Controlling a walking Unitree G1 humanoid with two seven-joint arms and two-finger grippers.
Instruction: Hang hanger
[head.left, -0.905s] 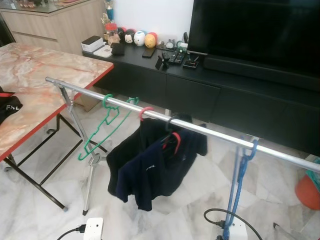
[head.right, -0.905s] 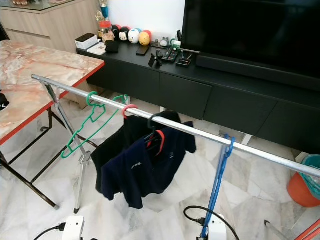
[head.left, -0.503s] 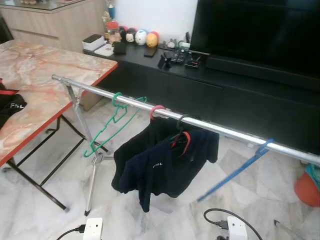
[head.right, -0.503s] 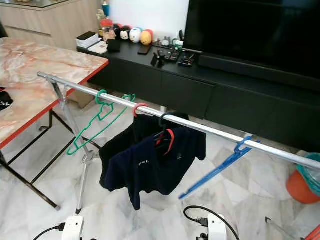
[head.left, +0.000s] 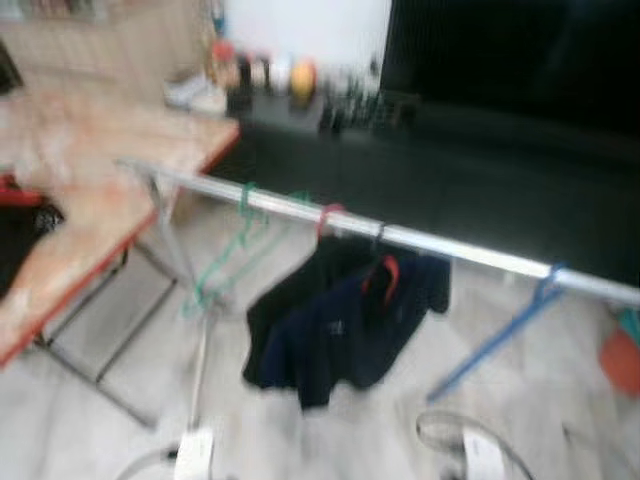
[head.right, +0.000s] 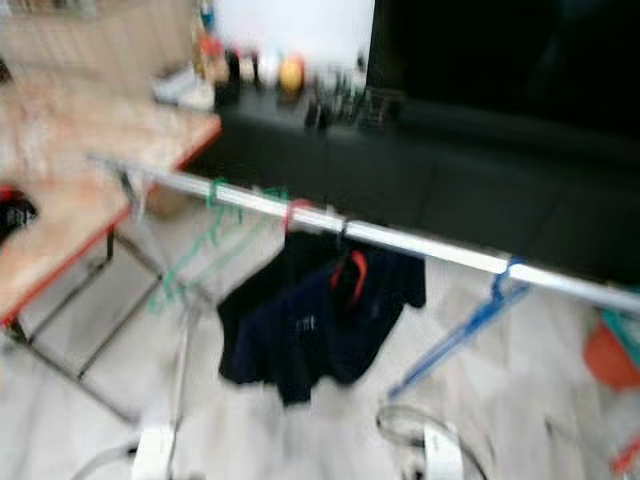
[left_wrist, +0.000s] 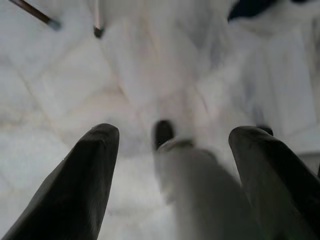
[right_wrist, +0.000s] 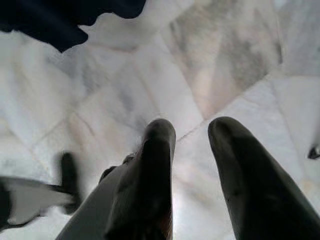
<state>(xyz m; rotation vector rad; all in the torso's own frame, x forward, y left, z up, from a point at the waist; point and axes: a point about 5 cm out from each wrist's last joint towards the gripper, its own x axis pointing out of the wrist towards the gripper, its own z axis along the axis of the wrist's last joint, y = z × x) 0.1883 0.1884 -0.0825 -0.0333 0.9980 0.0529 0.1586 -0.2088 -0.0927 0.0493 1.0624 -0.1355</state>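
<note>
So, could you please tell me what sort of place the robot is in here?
Most likely a home living room: a large television stands on a long black TV cabinet, with a clothes rail of hangers set up on the marble floor.

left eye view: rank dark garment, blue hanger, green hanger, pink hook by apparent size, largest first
1. dark garment, clearly largest.
2/3. blue hanger and green hanger: similar extent; the frame is blurred, so I won't rank them.
4. pink hook, smallest, just a loop on the rail.

Bright, even daylight; both eye views motion-blurred.
</note>
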